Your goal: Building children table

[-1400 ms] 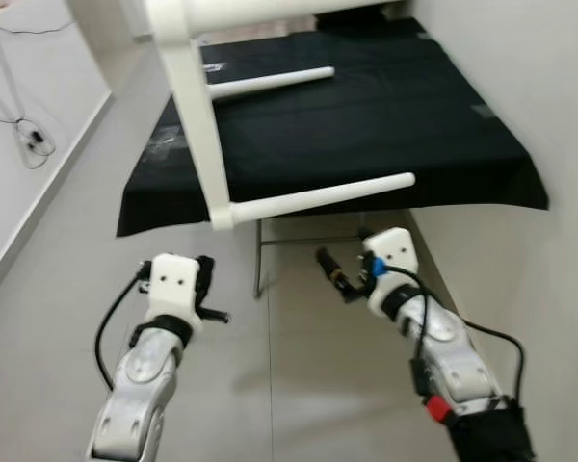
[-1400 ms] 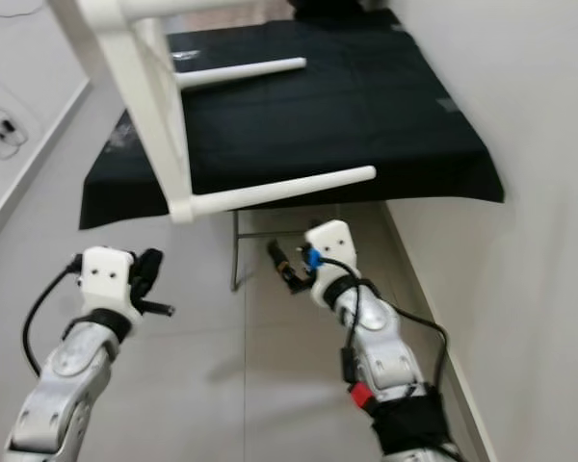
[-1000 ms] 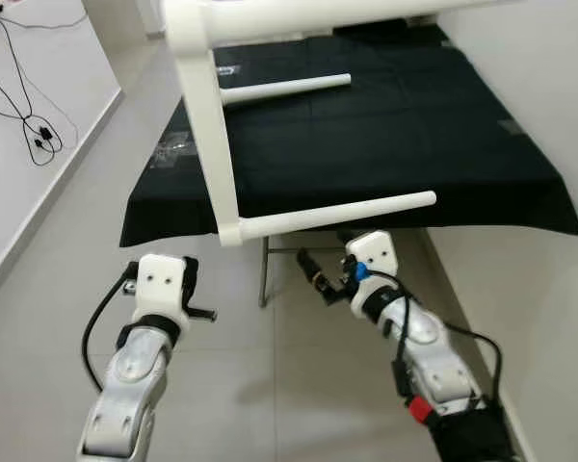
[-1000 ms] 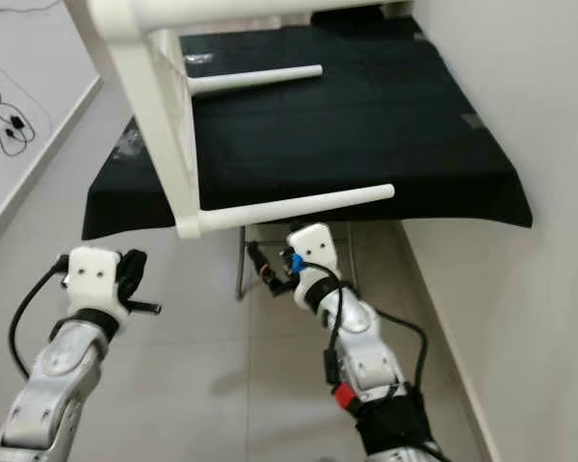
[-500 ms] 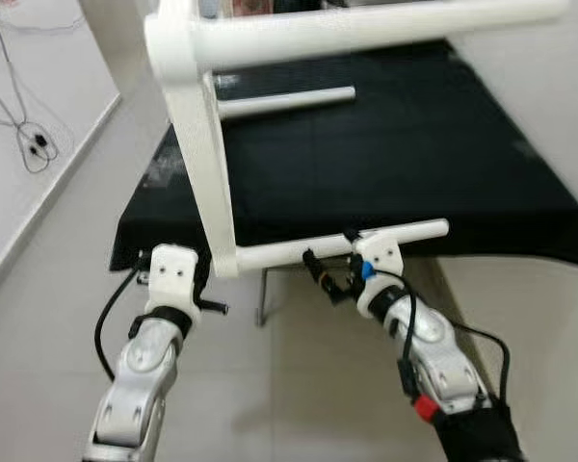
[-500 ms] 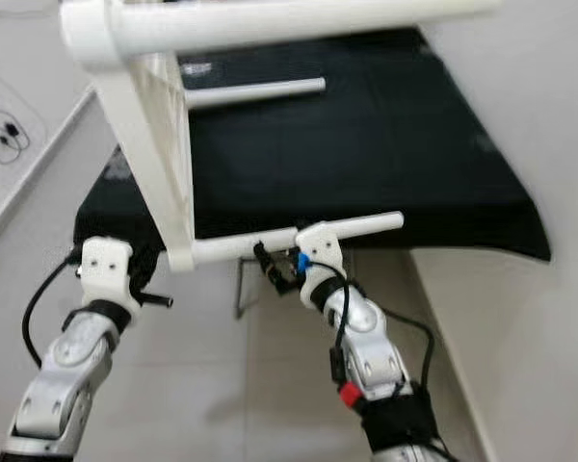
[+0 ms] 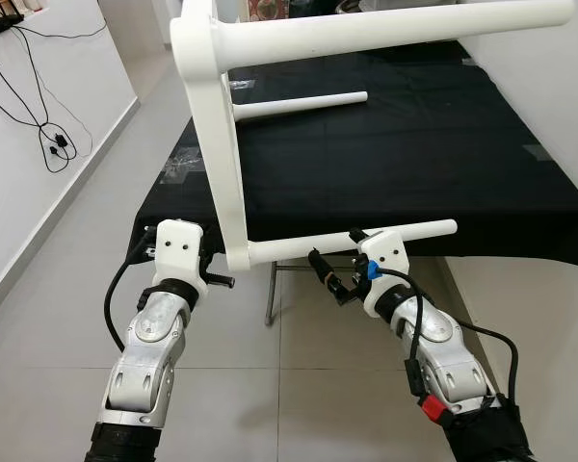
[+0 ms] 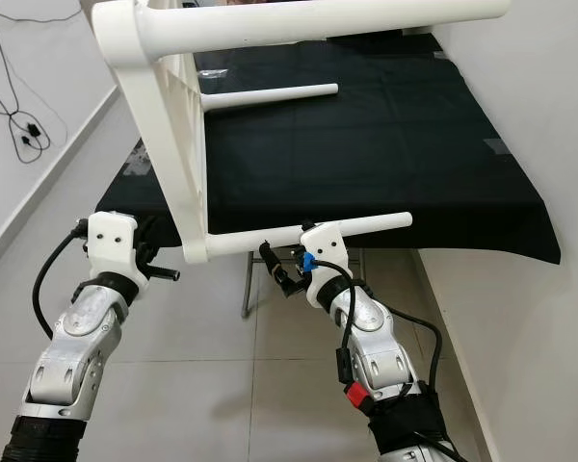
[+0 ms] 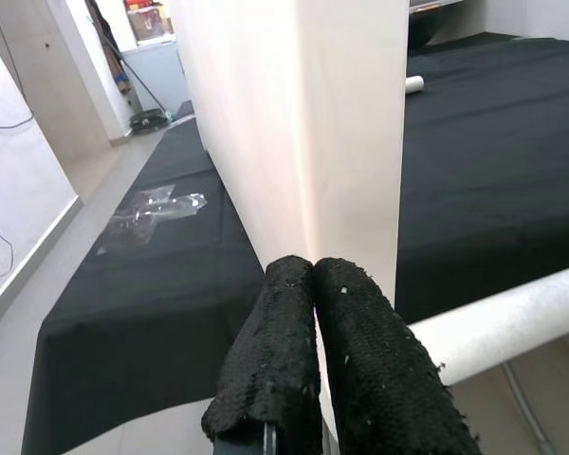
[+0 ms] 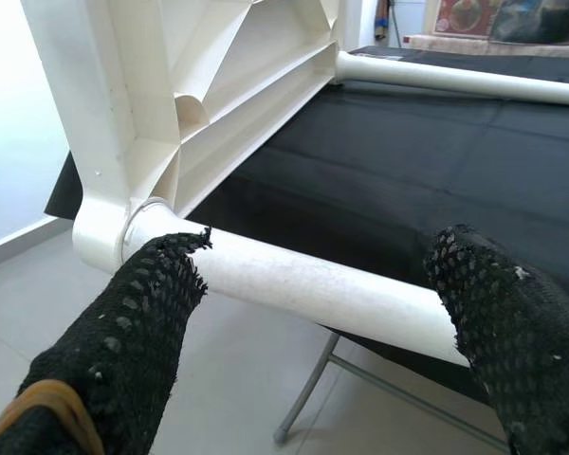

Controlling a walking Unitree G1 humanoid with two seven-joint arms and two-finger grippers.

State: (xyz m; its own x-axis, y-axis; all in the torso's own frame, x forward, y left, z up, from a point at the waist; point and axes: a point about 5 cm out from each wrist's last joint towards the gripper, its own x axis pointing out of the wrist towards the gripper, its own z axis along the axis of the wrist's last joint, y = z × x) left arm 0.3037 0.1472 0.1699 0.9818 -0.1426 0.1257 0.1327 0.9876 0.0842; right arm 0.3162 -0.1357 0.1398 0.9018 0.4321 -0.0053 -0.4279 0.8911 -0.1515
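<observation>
A white children's table (image 7: 217, 144) lies on its side on a black-clothed table (image 7: 443, 144), top panel upright on the left, round legs pointing right. Its lowest leg (image 7: 366, 239) overhangs the cloth's front edge. My right gripper (image 7: 328, 273) is open just under that leg; in the right wrist view its fingertips (image 10: 161, 284) stand apart before the leg (image 10: 303, 284), near the socket. My left gripper (image 7: 208, 273) is shut and empty, close to the panel's lower corner. In the left wrist view its pads (image 9: 289, 284) are pressed together and point at the panel's edge (image 9: 351, 123).
A wall (image 7: 559, 77) runs along the right side of the black table. Metal folding legs (image 7: 270, 300) stand under it on the tiled floor. Cables (image 7: 53, 144) hang on the left wall. A clear plastic bag (image 7: 185, 164) lies on the cloth's left edge.
The camera has shifted. Both grippers have come closer to the white table's lower leg and corner; the right one stays open, now right under the leg.
</observation>
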